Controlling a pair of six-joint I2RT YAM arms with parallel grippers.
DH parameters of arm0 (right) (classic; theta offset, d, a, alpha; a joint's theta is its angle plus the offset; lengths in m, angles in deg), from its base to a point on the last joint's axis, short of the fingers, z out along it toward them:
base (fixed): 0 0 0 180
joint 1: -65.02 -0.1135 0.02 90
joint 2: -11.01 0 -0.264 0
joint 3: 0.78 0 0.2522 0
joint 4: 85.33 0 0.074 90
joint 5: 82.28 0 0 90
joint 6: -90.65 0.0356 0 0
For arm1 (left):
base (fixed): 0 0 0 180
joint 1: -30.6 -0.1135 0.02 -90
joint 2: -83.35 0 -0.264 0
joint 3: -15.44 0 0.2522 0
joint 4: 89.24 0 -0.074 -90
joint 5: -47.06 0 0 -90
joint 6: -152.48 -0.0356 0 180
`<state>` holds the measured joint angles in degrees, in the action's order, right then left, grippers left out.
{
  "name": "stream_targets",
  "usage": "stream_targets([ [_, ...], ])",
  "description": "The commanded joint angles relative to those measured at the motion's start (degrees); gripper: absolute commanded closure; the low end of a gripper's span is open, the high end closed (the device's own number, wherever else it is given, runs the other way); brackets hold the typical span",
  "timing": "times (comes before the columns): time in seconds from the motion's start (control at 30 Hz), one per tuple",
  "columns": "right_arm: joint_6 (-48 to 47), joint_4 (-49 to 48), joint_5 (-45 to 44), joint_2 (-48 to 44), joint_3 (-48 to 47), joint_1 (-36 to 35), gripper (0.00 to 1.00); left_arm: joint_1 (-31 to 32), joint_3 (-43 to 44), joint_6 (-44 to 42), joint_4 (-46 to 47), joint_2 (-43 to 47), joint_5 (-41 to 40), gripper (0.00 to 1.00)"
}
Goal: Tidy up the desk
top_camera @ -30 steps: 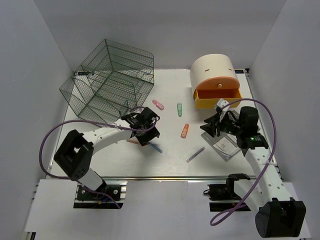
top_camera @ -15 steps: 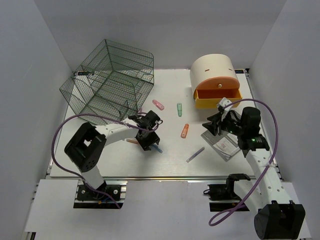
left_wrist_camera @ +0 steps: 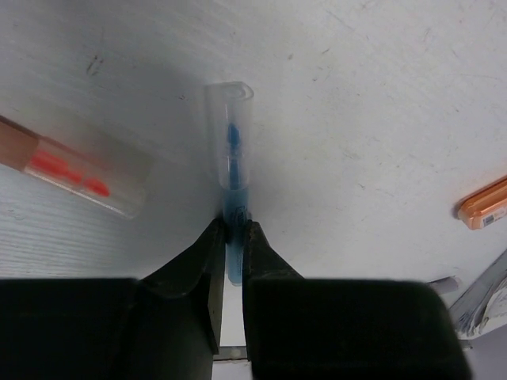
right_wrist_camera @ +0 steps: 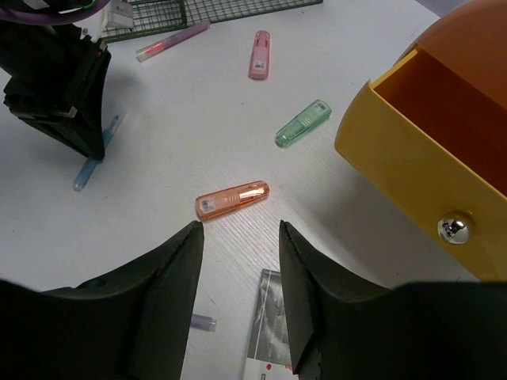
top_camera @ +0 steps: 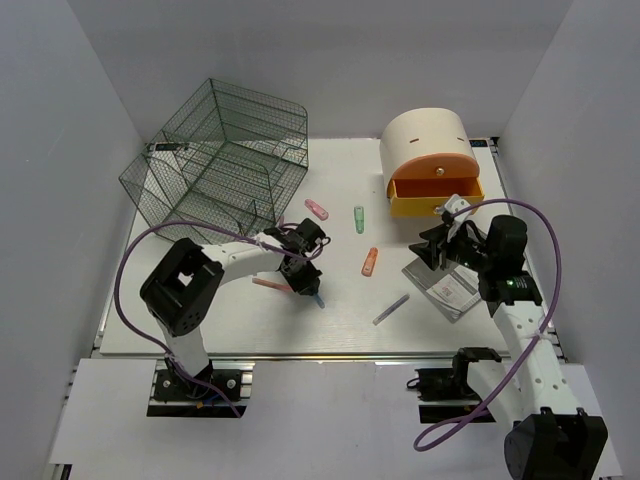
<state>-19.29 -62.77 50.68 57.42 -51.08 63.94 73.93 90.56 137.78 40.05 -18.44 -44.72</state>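
Left fingers (left_wrist_camera: 214,247) now on blue pen (left_wrist_camera: 230,182) near cage (top_camera: 215,160)

Four pens, namely a blue pen (top_camera: 317,299), a red pen (top_camera: 268,284), a pink pen and a purple pen (top_camera: 391,309), are counted on the single white table (top_camera: 340,335). Three short capped cases are counted with them: a pink case (top_camera: 316,209), a green case (top_camera: 359,219) and an orange case (top_camera: 370,261). One wire-mesh cage (top_camera: 215,160), one cream-and-orange drawer box (top_camera: 430,160), one flat packet (top_camera: 447,292) and two robot arms, the left arm (top_camera: 230,262) and the right arm (top_camera: 515,300), are also seen.
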Motion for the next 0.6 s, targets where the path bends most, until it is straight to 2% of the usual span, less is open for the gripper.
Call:
stream_targets([
  [0.0, 0.2, -2.2, 0.5, -1.0, 0.7, 0.4, 0.51, 0.3, 1.3, -1.6, 0.3, -0.2, 1.3, 0.95],
  [0.07, 0.2, -2.3, 0.5, -1.1, 0.8, 0.4, 0.51, 0.3, 2.9, -3.1, 0.3, 0.1, 1.3, 1.0],
  [0.17, -0.1, -2.5, 0.6, -1.6, 1.0, 2.5, 0.51, 0.8, 7.3, -9.5, 0.6, 1.1, 0.6, 1.0],
  [0.27, -0.5, -2.6, 0.4, -2.1, 1.1, 3.5, 0.5, 0.8, 11.2, -20.6, 4.0, 3.3, 0.5, 1.0],
  [0.3, -0.7, -2.8, 0.3, -2.4, 1.3, 3.7, 0.47, 0.8, 11.7, -28.5, 6.3, 4.1, 3.9, 1.0],
  [0.37, -0.2, -4.2, -0.9, -3.0, 1.8, 4.6, 0.48, 0.8, 11.6, -37.5, 15.1, 7.3, 8.0, 1.0],
  [0.4, 0.7, -4.8, -1.5, -3.3, 2.0, 4.8, 0.59, 0.8, 11.1, -44.8, 18.5, 8.4, 13.4, 1.0],
  [0.47, 1.4, -6.2, -3.1, -4.0, 2.3, 5.8, 0.81, 0.8, 11.4, -53.3, 25.6, 10.4, 15.8, 1.0],
  [0.5, 2.0, -6.2, -3.6, -4.0, 2.1, 6.2, 1.0, 0.8, 12.1, -56.1, 29.9, 10.7, 19.3, 1.0],
  [0.57, 2.2, -5.7, -5.1, -3.3, 1.3, 7.5, 1.0, 0.8, 13.3, -63.9, 33.0, 10.5, 20.4, 1.0],
])
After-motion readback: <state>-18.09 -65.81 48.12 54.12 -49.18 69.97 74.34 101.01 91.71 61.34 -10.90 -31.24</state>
